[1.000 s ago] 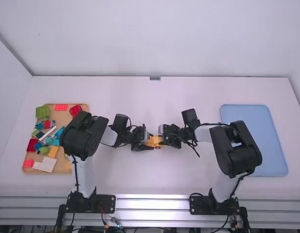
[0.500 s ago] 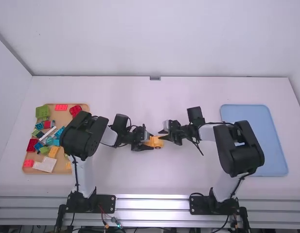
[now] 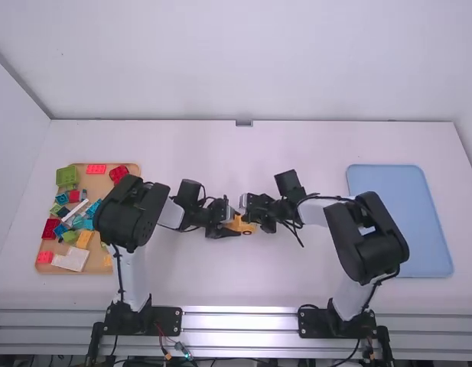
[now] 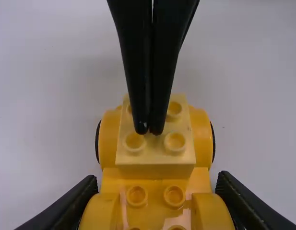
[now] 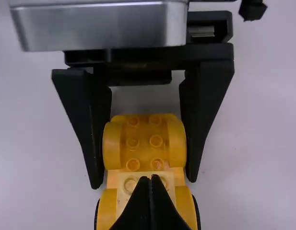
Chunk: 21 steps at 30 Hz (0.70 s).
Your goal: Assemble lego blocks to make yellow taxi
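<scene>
The yellow car is near the middle of the surface, black wheels on its sides. The left hand grips it from the left, one finger against each side of its rounded, studded end. A pale yellow block sits on the car's right part. The right hand has its fingers pressed together with nothing between them, the tips at the top of the pale block, among its studs. On the left, a tan tray holds mixed blocks; a blue tray lies on the right.
</scene>
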{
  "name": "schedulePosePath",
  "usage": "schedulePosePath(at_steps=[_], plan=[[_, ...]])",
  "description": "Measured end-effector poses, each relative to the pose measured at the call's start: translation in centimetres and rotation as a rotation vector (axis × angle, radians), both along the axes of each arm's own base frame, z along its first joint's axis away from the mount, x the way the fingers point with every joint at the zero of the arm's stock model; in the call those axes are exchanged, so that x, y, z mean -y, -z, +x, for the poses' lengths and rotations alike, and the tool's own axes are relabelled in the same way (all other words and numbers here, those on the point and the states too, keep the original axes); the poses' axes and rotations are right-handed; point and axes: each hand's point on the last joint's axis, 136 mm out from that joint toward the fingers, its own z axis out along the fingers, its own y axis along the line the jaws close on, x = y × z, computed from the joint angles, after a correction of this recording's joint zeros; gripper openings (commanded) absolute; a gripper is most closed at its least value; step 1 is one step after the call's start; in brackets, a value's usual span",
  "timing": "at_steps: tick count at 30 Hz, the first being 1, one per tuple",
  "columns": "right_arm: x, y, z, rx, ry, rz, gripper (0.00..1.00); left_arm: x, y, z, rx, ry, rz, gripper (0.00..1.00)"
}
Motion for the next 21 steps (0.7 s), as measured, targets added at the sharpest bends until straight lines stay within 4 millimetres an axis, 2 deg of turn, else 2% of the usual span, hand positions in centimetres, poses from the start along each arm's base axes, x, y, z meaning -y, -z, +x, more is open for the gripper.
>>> schedulePosePath(at_steps=[9,14,19,21], plan=[[0.1,0.2,0.3,0.005,0.039,-0.045,0.00,-0.1,0.0,0.2,0.005,-0.008,0.005,0.43],[0.0,0.5,0.9,-0.004,0.034,0.025,0.00,-0.4,0.0,0.9,0.009,-0.028,0.013,0.43],[0.3,0.1,0.8,-0.006,0.011,0.078,0.00,-0.2,0.0,0.6,0.003,-0.020,0.007,0.45],[0.8,-0.4,0.4,-0.013,0.015,0.092,0.27,0.1,-0.1,0.3,0.000,-0.006,0.001,0.45]])
